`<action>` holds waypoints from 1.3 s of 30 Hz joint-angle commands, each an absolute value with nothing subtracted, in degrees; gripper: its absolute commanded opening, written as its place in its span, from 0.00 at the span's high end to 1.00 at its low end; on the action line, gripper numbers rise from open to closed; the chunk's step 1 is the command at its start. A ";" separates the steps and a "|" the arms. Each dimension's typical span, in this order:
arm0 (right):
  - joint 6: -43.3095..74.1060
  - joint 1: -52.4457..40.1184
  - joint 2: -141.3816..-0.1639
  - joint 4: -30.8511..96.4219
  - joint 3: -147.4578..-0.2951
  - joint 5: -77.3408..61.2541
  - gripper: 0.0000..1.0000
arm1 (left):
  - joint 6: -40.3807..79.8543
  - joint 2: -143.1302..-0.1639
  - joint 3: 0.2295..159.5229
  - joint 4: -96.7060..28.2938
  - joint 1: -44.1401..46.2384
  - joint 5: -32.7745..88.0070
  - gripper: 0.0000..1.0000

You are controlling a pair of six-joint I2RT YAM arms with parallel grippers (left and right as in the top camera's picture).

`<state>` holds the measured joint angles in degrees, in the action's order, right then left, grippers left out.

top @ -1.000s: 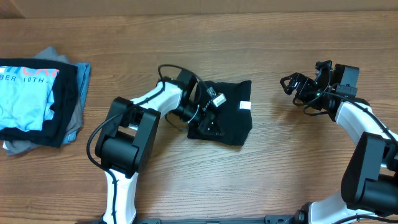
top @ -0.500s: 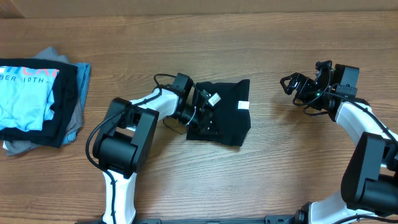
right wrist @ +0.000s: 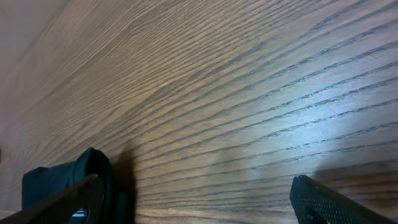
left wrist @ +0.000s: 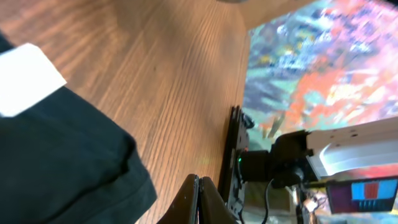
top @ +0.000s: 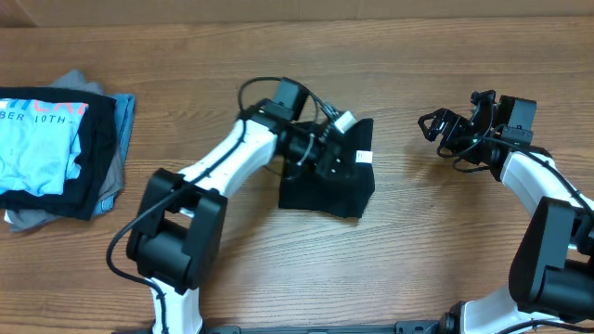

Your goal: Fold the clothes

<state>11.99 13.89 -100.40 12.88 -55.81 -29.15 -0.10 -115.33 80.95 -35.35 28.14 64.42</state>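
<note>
Clothes (top: 325, 190), a black garment with a white tag (top: 364, 158), lie folded at the middle of the wooden desk (top: 445, 241). The left claw (left wrist: 199, 190) hangs over the garment, clenched on nothing. The right claw (top: 434, 124) hovers well apart, spread wide and empty. A light blue T-shirt (top: 37, 139) tops a pile at far left.

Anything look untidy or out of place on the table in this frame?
Mildly: the folded black fabric garment lies skewed, lower edge uneven, its white tag exposed. The grey garment pokes out of the left-hand pile.
</note>
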 commanded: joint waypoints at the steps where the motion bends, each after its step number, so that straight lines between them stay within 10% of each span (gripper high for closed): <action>1: 12.05 14.00 -99.33 12.56 -55.92 -28.93 0.00 | 0.49 -117.95 80.99 -35.27 32.47 59.81 0.96; 39: 12.03 14.00 -99.33 12.56 -55.92 -28.93 0.00 | 18.02 -125.23 94.89 -31.53 31.62 53.41 0.96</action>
<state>12.01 13.87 -100.40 12.88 -55.81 -29.15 17.78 -118.80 95.94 -29.67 31.70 55.05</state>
